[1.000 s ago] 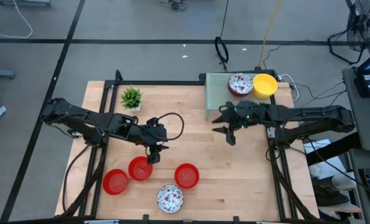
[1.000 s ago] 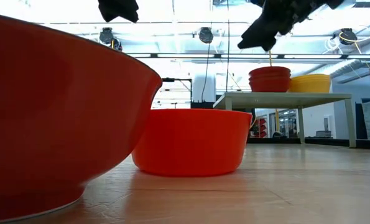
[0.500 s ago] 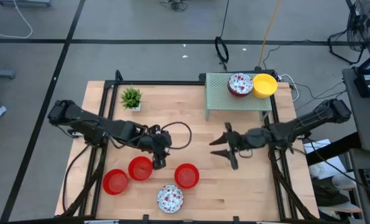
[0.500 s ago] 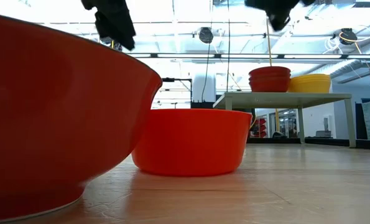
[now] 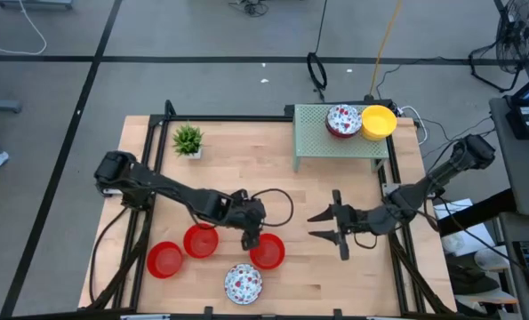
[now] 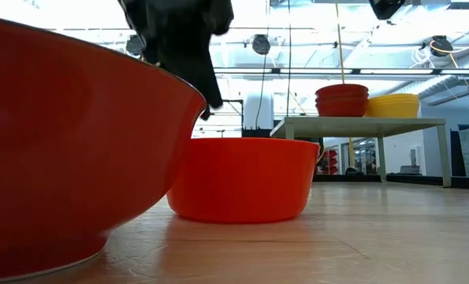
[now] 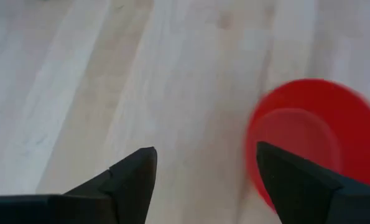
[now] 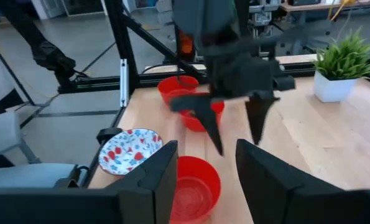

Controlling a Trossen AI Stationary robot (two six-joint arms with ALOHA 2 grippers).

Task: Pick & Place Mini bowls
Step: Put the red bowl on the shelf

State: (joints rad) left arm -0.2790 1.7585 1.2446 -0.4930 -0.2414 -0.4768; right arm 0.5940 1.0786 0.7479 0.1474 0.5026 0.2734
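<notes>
Three red mini bowls (image 5: pixel 164 260) (image 5: pixel 200 240) (image 5: pixel 267 252) and a white red-speckled one (image 5: pixel 244 283) stand upright on the table near its front edge. My left gripper (image 5: pixel 251 238) (image 7: pixel 203 168) hangs open, pointing down, well above the table beside the rightmost red bowl (image 7: pixel 309 137), touching nothing. Right of it my right gripper (image 5: pixel 322 225) (image 8: pixel 206 168) is open and empty, pointing level toward the table's left. A speckled bowl stack (image 5: pixel 343 121) and a yellow bowl (image 5: pixel 379 122) sit on the green shelf.
The green shelf (image 5: pixel 317 142) stands at the far right, on legs. A small potted plant (image 5: pixel 188 140) is at the far left. Bare wood lies between the shelf and the bowls. In the low view a red bowl (image 6: pixel 61 158) fills the left foreground.
My left gripper has gone down and toward the table's right and near edges, from beside the middle red bowl to the rightmost red bowl. My right gripper has swung away from the shelf toward the near edge and turned toward the left. No bowl has moved.
</notes>
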